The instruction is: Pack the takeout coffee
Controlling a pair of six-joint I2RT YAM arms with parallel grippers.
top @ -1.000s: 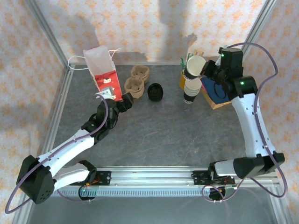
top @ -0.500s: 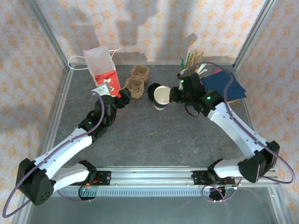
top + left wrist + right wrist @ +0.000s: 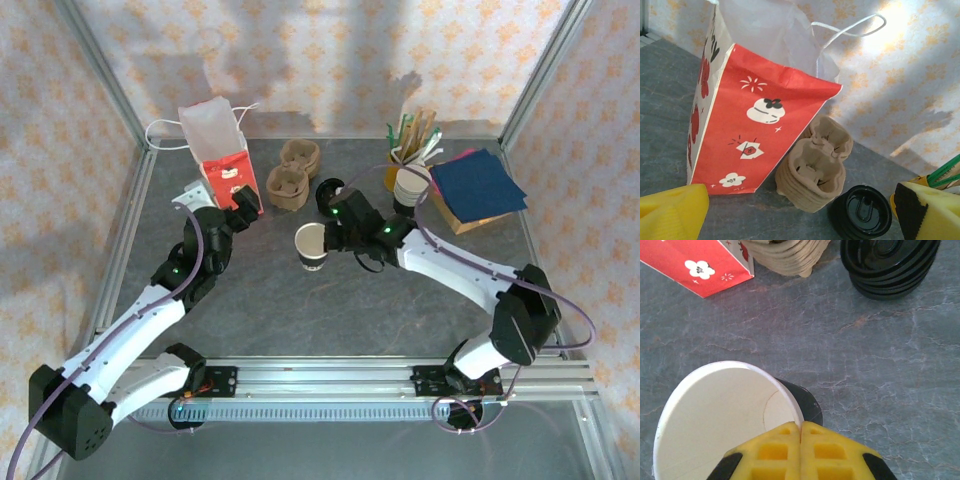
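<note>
Across the back of the surface point(image 3: 300, 310), from the left: the paper bag point(image 3: 222, 150), a stack of cup carriers point(image 3: 815, 170) just beside it, then the pile of lids point(image 3: 861, 212). Farther right stands the stack of cups point(image 3: 408, 190), with a holder of sticks point(image 3: 412, 135) just behind and napkins point(image 3: 478, 183) at far right. The cup point(image 3: 720, 410) is at mid-surface, before the lids, its rim pinched in the right gripper point(image 3: 801, 430) jaws. The left gripper point(image 3: 245, 205), jaws apart, hangs just before the bag.
</note>
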